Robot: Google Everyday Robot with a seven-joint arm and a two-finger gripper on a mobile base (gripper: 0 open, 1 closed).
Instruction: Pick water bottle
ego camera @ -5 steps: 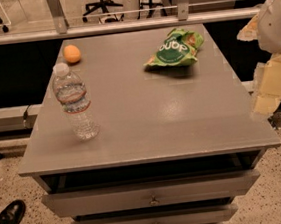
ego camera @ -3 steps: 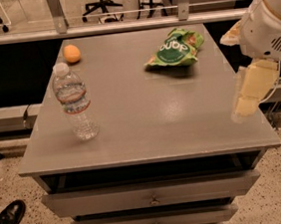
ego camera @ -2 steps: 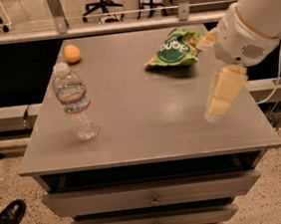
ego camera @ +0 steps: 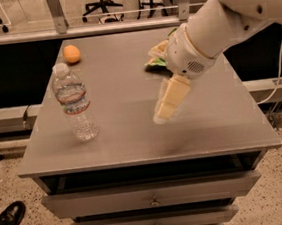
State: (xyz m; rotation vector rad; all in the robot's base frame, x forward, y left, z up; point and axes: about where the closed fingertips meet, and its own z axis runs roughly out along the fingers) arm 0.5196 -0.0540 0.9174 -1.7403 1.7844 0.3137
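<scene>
The water bottle (ego camera: 74, 103) stands upright near the front left of the grey table (ego camera: 134, 140). It is clear and ribbed, with a white cap and a white label edged in red. My gripper (ego camera: 162, 114) hangs from the white arm over the middle of the table, well to the right of the bottle and apart from it. It holds nothing that I can see.
An orange (ego camera: 71, 54) lies at the back left of the table. A green chip bag (ego camera: 159, 56) lies at the back, partly hidden behind my arm. Drawers (ego camera: 152, 196) sit below the tabletop. A black shoe (ego camera: 7, 223) is on the floor at the lower left.
My arm has swung left from the table's right edge to over its middle, bringing the gripper closer to the bottle. The bottle, orange and bag have not moved.
</scene>
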